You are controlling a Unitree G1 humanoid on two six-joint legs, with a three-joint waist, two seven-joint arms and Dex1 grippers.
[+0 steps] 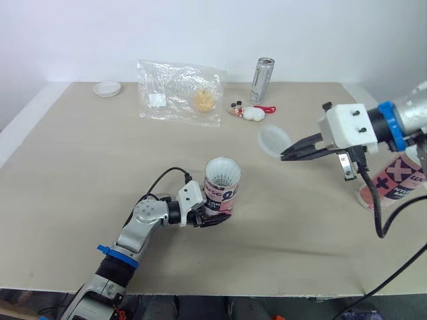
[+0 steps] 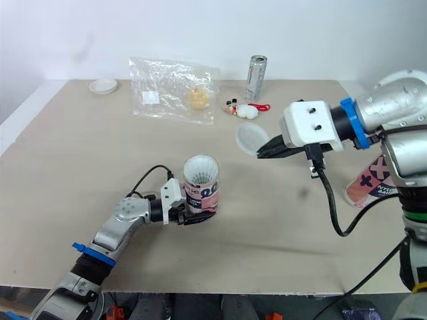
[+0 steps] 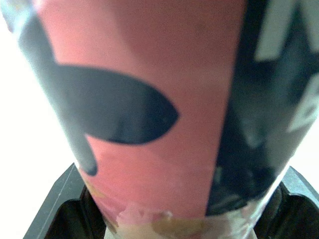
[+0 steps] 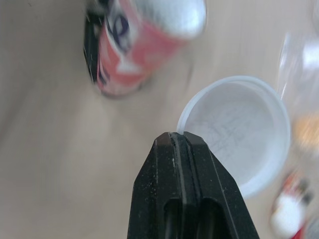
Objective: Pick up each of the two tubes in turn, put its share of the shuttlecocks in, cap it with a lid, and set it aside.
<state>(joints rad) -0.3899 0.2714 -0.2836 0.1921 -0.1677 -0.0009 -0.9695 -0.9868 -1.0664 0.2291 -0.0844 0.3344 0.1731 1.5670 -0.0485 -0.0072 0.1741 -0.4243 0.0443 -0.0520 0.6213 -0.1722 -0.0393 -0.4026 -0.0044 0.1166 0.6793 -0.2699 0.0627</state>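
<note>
Left pincer (image 1: 212,218) clenched on tube (image 1: 221,190), upright near front of surface (image 1: 80,167), shuttlecocks (image 1: 222,171) at its mouth. Right pincer (image 1: 287,155) pinches white lid (image 1: 273,141) by the rim, aloft, apart from tube. Risk: the thin rim hold could let the lid tilt and seat crooked.

There are 2 tubes (image 1: 220,190) (image 1: 400,179), 2 white lids (image 1: 272,141) (image 1: 107,88), 1 can (image 1: 262,80), 1 plastic bag (image 1: 177,93) and 1 small trinket (image 1: 248,111).

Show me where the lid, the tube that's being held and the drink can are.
lid (image 1: 272,141), left eye view, middle of its white disc.
held tube (image 1: 217,192), left eye view, printed label on its side.
can (image 1: 262,81), left eye view, middle of its side.
</note>
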